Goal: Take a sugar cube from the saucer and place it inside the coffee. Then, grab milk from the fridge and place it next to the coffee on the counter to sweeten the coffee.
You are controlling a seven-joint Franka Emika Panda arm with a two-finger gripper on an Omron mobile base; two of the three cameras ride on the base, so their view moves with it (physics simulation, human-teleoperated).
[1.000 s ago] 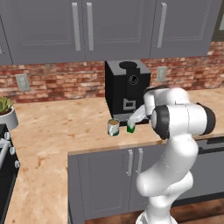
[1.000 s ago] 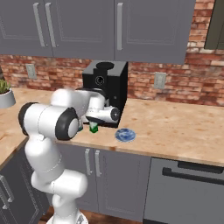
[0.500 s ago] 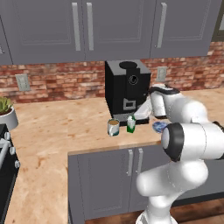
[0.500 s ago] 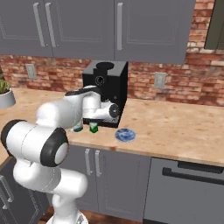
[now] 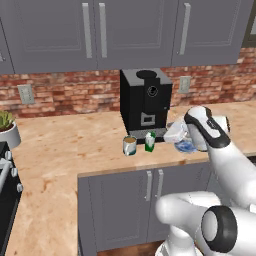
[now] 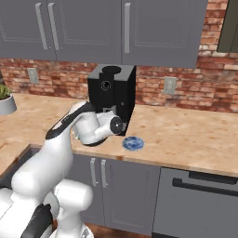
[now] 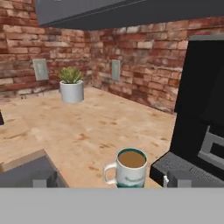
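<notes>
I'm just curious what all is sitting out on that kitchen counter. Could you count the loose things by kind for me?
Mug of coffee: 1
Milk container: 1
Blue saucer: 1
Black coffee machine: 1
Potted plant: 1
Total: 5 things on the counter

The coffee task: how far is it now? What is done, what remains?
Done, it seems: the milk stands upright on the counter beside the coffee. Whether sugar is in the coffee cannot be seen; the saucer shows no clear cube. In hand: nothing, the fingers are open, apart from the milk. Left: probably only withdrawing the arm.
</notes>
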